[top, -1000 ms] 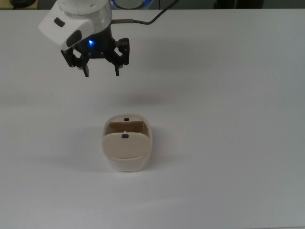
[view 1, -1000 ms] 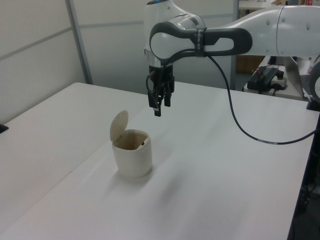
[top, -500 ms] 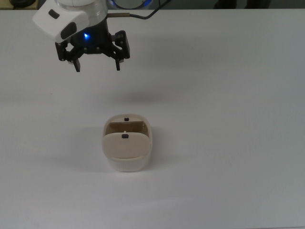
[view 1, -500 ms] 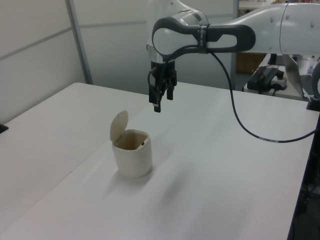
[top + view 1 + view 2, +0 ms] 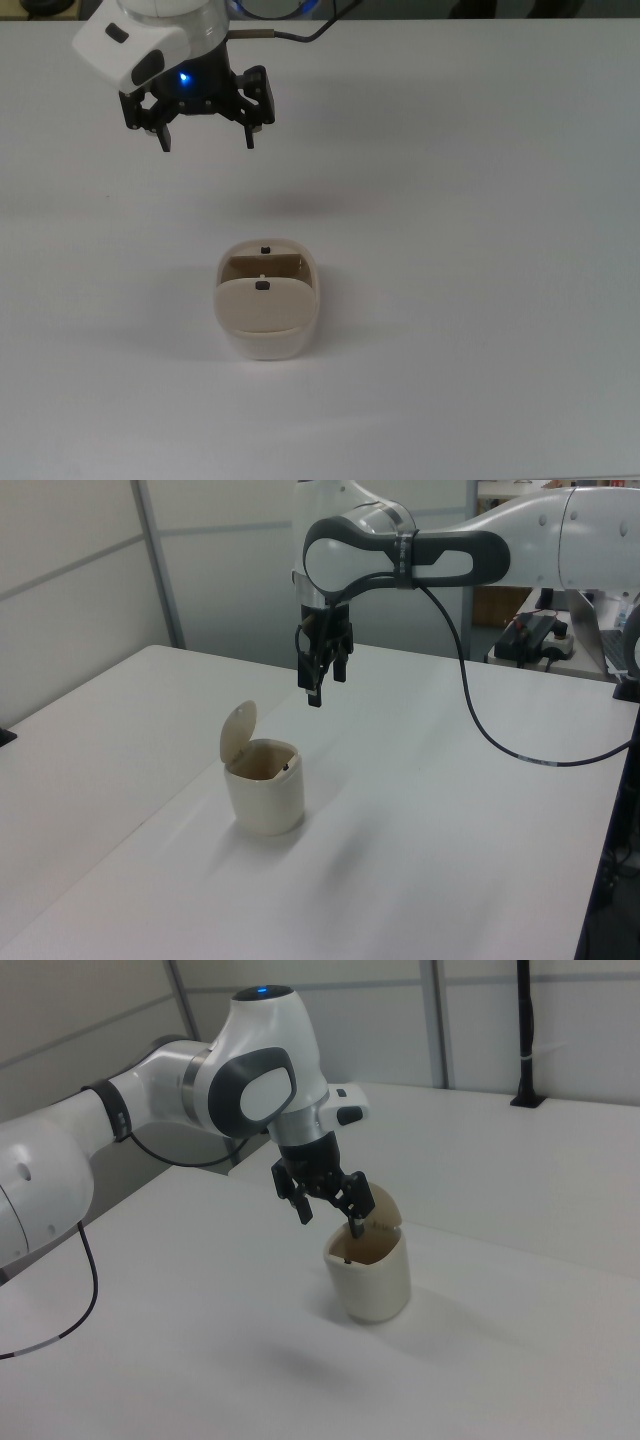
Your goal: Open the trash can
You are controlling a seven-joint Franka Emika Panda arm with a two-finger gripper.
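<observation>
since a second ago gripper (image 5: 207,140) rises clear, fingers spread | trash can (image 5: 264,785) lid (image 5: 238,734) up | risk: i nudge lid shut

I work over a wide, plain white desk (image 5: 420,810) whose matte surface carries only soft shadows under even, diffuse light. In the left view, pale wall panels (image 5: 70,590) divided by grey metal posts (image 5: 158,560) stand behind the desk's far edge; past the left view's right side I see a cluttered area with brown furniture (image 5: 495,605) and dark equipment (image 5: 535,635). In the right view, similar light panels (image 5: 480,1020) back the desk, with a black pole (image 5: 524,1035) standing on a small base at its far edge.
</observation>
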